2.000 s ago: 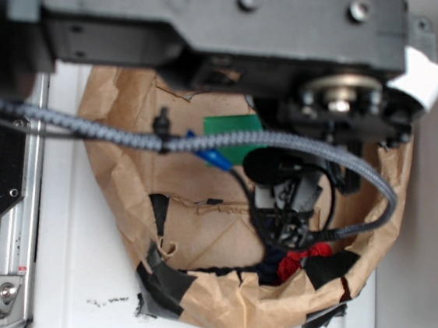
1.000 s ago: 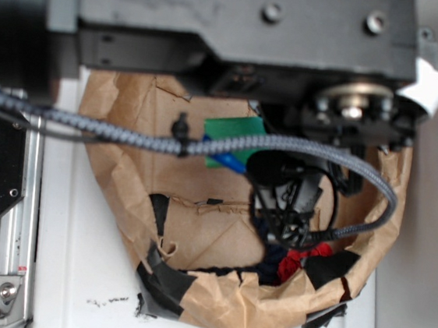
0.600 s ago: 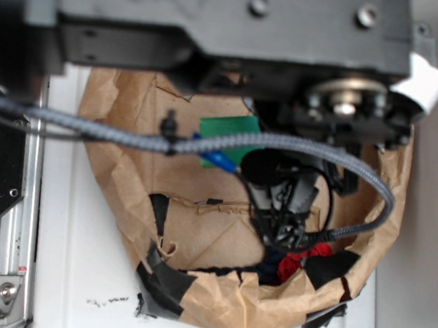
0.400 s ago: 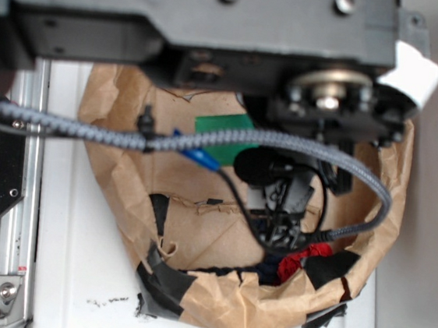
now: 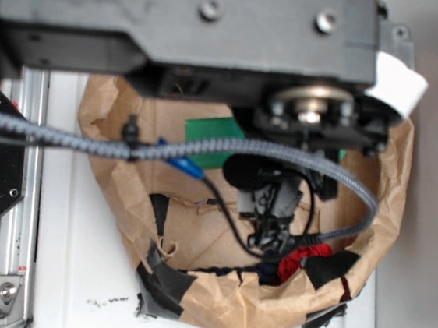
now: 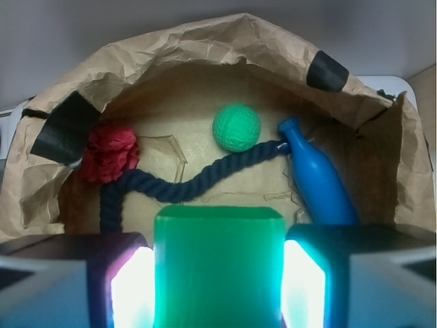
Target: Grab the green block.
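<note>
In the wrist view we see the flat rectangular green block [image 6: 218, 266] standing squarely between the two fingers of our pincer [image 6: 218, 287], one lit finger pad [image 6: 131, 287] just beside each of its side faces; whether the pads press the block or a thin gap is left we cannot tell, so we judge the pincer narrow around the block but not certainly clamped. Beyond the pincer, further into the crumpled brown paper bag [image 6: 205, 41], lie a round dimpled green ball [image 6: 236, 127], a dark navy rope [image 6: 191, 183] that runs from ahead-left across to the neck of a blue plastic bottle [image 6: 319, 179] ahead-right, and a red crinkled tuft [image 6: 109, 153] at the far left. In the exterior view the arm hides part of the bag on the white tabletop [image 5: 76, 259], with only a corner of the green block [image 5: 210, 132] showing. We judge the approach and alignment done; what is left is a firm closing on the block, if not already made, and a lift clear of the bag
</note>
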`<state>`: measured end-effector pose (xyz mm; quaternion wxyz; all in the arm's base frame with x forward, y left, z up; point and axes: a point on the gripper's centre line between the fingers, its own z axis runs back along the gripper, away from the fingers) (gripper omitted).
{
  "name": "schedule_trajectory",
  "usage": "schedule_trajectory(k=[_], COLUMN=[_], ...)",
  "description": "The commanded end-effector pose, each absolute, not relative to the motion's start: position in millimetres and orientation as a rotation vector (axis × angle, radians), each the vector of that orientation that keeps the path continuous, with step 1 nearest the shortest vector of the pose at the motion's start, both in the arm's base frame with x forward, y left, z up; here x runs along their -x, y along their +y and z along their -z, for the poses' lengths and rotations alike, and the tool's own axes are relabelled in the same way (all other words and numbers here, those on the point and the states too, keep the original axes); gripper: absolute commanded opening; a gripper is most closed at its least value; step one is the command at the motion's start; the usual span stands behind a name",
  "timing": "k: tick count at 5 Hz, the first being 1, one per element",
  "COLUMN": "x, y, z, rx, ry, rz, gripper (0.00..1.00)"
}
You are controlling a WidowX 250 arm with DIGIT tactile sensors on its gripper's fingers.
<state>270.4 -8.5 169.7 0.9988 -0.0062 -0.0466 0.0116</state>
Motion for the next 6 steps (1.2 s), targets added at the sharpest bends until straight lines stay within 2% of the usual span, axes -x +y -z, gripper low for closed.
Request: schedule_trajectory(k=[1,6], x=[-260.6,-263.7], y=[-13.8,-8.4], z=[-191.6,-187.3], rx=[0.010,-0.010], ry=[-0.148,-0.137], rz=[0.001,-0.012], gripper=[0.00,0.00])
